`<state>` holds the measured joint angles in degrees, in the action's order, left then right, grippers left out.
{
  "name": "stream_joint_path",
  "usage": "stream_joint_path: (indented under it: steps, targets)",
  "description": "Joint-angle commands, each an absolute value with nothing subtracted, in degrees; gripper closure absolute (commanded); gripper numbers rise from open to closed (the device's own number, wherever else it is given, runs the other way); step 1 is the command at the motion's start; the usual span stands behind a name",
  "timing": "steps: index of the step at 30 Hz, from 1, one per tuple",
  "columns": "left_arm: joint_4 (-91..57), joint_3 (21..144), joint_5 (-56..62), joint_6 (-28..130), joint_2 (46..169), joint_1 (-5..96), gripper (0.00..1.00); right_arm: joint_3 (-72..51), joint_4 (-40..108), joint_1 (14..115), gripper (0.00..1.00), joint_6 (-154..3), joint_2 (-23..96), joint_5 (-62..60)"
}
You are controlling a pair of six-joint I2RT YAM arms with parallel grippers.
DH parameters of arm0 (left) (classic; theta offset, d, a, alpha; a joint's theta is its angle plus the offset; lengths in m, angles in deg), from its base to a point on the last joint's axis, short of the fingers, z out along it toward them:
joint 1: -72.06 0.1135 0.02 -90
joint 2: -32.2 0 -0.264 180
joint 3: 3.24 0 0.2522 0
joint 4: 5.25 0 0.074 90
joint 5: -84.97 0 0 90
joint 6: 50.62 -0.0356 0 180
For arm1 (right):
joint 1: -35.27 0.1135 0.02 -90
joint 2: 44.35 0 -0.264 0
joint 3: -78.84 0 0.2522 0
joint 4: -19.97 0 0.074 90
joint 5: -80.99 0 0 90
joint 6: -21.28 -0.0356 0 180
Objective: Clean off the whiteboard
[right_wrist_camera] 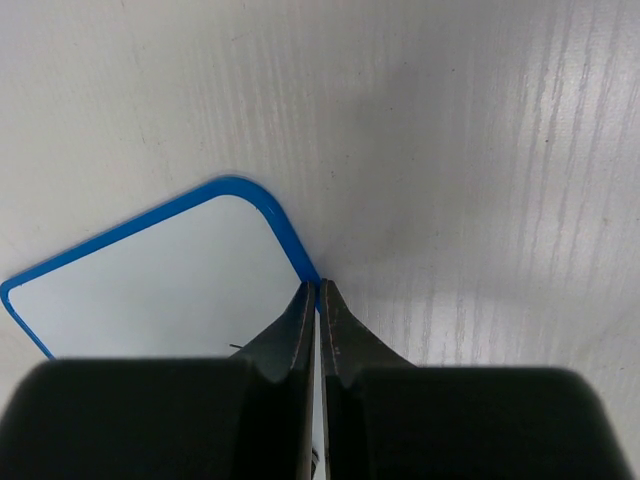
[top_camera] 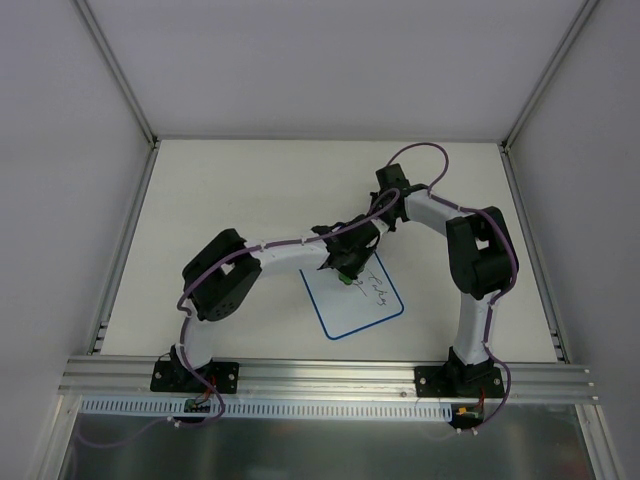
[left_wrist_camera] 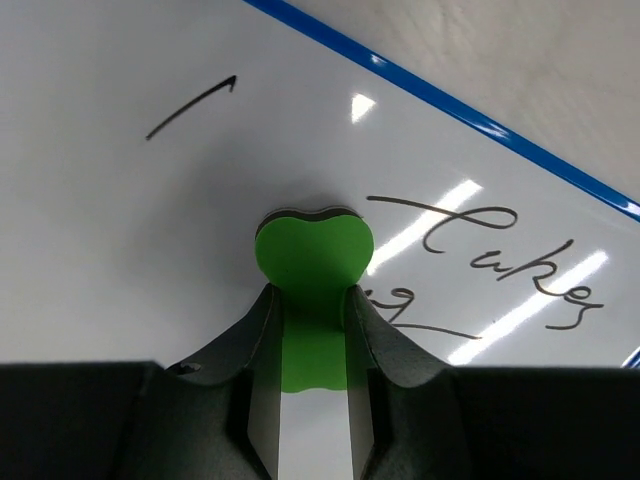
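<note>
Left gripper [left_wrist_camera: 310, 330] clamped on the green eraser [left_wrist_camera: 313, 250], its end down on the whiteboard [left_wrist_camera: 120, 220] mid-counter [top_camera: 250, 190]. Right gripper [right_wrist_camera: 319, 300] pinched shut, empty, at the board's blue edge. Writing [left_wrist_camera: 500, 250] sits just beside the eraser, so sweep across it with even pressure, board steadied.

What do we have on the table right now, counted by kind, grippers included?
whiteboard: 1
green eraser: 1
grippers: 2, the left gripper with its fingers shut on the green eraser, and the right gripper with fingers shut at the whiteboard's edge
Total: 4
</note>
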<state>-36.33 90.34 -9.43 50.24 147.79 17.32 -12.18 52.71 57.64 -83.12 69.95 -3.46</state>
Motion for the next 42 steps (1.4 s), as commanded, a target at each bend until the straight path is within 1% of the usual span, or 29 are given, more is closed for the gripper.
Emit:
stream_joint_path:
  steps: [1,8,10,14,17,20,23,26,27,29,30,32,33,35,37,38,40,41,42]
  targets:
    - [-46.1,84.4,-4.4,50.5,151.2,11.5,1.0,-11.5,56.4,57.1,1.0,-82.7,73.4,-7.8]
    - [-46.0,81.7,-4.7,49.6,147.2,6.7,1.0,-11.6,56.5,57.1,1.0,-82.5,73.5,-7.6]
    - [-46.0,81.1,-4.7,50.1,145.5,6.7,1.0,-11.6,56.4,57.1,1.0,-82.2,73.5,-7.5]
    - [-46.1,80.0,-8.3,49.8,141.7,6.7,1.0,-11.6,56.4,57.0,1.0,-82.0,73.5,-7.3]
    - [-46.1,79.2,-10.5,50.7,138.1,7.7,1.0,-11.9,56.4,57.0,1.0,-81.3,73.3,-7.0]
    - [-46.1,79.1,-11.3,52.3,135.3,11.0,1.0,-12.7,56.4,57.1,0.98,-80.9,72.9,-7.1]
    - [-46.1,80.2,-12.4,52.6,134.8,14.5,1.0,-13.8,56.9,57.0,0.93,-80.3,71.4,-7.3]
    - [-46.1,82.3,-12.9,52.9,136.3,17.6,1.0,-15.0,58.3,57.0,0.8,-79.4,68.9,-9.0]
    - [-46.1,83.8,-12.9,52.9,136.8,18.2,1.0,-15.1,58.9,56.9,0.7,-79.1,68.1,-11.0]
    - [-46.0,85.4,-13.0,52.8,138.9,19.6,1.0,-15.2,59.5,56.3,0.56,-78.3,65.5,-12.3]
    - [-46.0,87.2,-13.1,52.7,139.7,19.9,1.0,-15.3,60.5,56.1,0.42,-78.0,64.8,-12.5]
    - [-46.1,89.2,-13.1,52.6,142.0,20.4,1.0,-15.0,61.3,55.4,0.29,-77.0,62.1,-12.9]
    - [-46.1,91.1,-13.2,52.3,142.7,20.5,0.98,-14.2,61.8,55.2,0.21,-76.5,61.0,-13.1]
    - [-46.0,92.7,-13.3,52.2,144.9,20.6,0.95,-13.3,62.4,55.2,0.18,-75.1,57.9,-14.3]
    - [-46.0,94.6,-13.2,52.4,146.2,20.8,0.91,-11.7,63.2,55.1,0.18,-74.6,55.9,-14.5]
    - [-46.1,95.0,-13.2,52.5,147.2,20.9,0.79,-11.1,63.3,55.1,0.19,-74.5,54.0,-14.4]
    - [-46.0,95.6,-13.5,53.0,147.8,21.1,0.66,-8.9,63.3,55.2,0.19,-74.3,52.2,-13.6]
    - [-46.1,95.7,-13.6,53.1,147.7,21.3,0.54,-8.3,63.5,55.3,0.19,-74.3,50.6,-13.5]
    - [-46.1,95.8,-14.0,53.2,147.6,21.3,0.49,-7.4,63.4,55.3,0.19,-74.8,49.8,-13.4]
